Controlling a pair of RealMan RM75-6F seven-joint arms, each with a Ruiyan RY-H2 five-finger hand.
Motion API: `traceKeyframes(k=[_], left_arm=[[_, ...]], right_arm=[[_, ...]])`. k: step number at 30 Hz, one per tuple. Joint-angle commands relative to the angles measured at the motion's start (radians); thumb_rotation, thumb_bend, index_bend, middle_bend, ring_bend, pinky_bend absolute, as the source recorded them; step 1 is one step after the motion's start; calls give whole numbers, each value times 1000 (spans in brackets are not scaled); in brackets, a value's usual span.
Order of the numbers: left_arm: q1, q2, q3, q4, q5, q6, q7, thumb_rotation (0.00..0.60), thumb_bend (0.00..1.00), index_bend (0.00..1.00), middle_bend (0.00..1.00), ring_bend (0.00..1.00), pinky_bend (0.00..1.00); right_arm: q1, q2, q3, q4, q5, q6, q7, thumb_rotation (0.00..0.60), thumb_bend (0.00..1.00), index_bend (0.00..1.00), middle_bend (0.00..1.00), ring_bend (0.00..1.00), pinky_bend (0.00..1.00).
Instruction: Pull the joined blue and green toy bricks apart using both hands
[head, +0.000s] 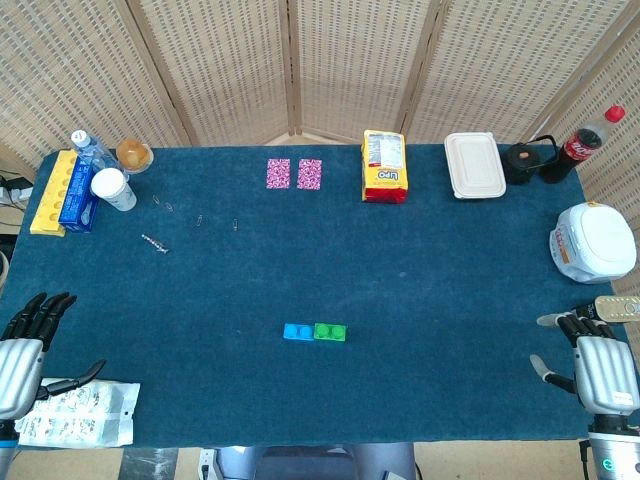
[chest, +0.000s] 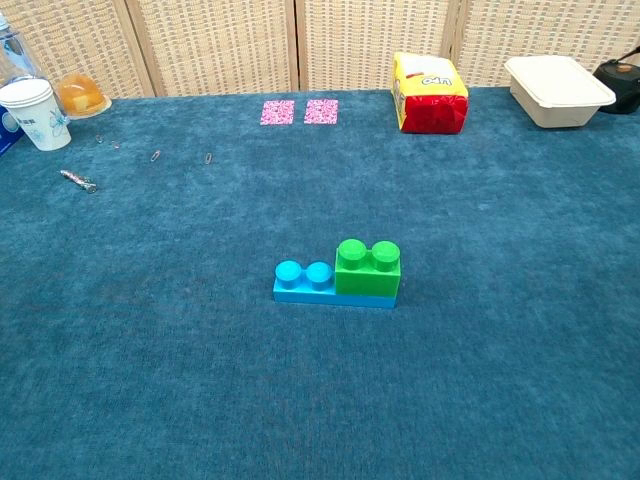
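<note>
While both hands hover apart, one blue brick (chest: 303, 283) carries one green brick (chest: 368, 267).

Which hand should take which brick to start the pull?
Left hand for the blue brick, right hand for the green brick. Blue is the left end of the joined pair and green sits on its right end. Both hands hold nothing, at opposite table edges, about equally far from the pair.

The left hand (head: 24, 345) sits at about 8 o'clock in the head view, fingers stretched forward and a little apart, holding nothing. The right hand (head: 592, 360) sits at about 4 o'clock, thumb out sideways, also holding nothing. The chest view shows neither hand.
</note>
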Motion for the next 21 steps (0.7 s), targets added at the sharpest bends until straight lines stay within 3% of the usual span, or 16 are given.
traceKeyframes(k=[1, 15, 21], left_arm=[[-1, 0, 0, -1, 0, -2, 1, 281, 202, 138, 155, 69, 169], [-1, 9, 3, -3, 11, -4, -8, 276, 202, 138, 155, 70, 169], [-35, 23, 6, -22, 33, -56, -13, 283, 201, 147, 156, 72, 169]], right_arm=[[0, -2, 0, 2, 2, -1, 0, 600, 270, 383, 406, 394, 316], [-9, -4, -2, 5, -7, 15, 11, 600, 270, 383, 406, 394, 316], [-14, 2, -4, 2, -11, 23, 12, 600, 270, 383, 406, 394, 316]])
